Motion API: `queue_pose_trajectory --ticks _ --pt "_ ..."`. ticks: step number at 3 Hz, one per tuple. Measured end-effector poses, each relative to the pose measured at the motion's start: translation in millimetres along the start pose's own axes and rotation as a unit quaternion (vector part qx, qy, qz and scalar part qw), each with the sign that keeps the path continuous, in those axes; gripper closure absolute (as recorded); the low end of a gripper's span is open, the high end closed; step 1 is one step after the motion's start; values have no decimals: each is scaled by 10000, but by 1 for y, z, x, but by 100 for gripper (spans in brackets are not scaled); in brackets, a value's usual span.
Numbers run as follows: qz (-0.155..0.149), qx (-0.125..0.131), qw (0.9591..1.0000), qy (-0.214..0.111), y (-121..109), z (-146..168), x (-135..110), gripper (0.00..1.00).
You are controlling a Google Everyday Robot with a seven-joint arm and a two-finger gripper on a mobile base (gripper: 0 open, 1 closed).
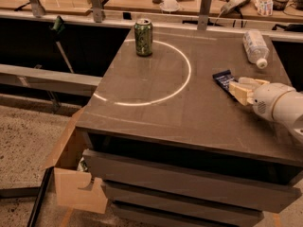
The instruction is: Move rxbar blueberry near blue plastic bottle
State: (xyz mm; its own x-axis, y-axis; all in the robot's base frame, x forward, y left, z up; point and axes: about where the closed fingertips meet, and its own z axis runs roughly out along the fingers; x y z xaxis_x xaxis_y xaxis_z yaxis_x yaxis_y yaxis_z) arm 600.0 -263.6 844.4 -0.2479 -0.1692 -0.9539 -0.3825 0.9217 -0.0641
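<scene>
Camera view: hand (pixel 240 90) at one rxbar blueberry (pixel 221 78)

A lab: cluttered workbench (pixel 189 1), robot gripper (pixel 237 90) at the table's (pixel 156 122) right

Can (pixel 143 37): print unreadable
Bottle (pixel 253 46): label unreadable
Bar (pixel 222 77): white print unreadable
Pincer (pixel 241 90): unmarked, at the bar, right side of bench (pixel 156 112)

The tool (pixel 240 90) hovers low over the worktop's (pixel 156 122) right side, at the rxbar blueberry (pixel 221 77); the blue plastic bottle (pixel 253 45) lies behind it.
</scene>
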Motion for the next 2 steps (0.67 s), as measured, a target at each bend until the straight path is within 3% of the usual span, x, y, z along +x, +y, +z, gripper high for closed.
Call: queue_pose_trajectory --ticks 1,2 --pt "-84 164 9998 -107 11 5 -9 100" --pt "-188 490 9984 -205 35 21 -19 100"
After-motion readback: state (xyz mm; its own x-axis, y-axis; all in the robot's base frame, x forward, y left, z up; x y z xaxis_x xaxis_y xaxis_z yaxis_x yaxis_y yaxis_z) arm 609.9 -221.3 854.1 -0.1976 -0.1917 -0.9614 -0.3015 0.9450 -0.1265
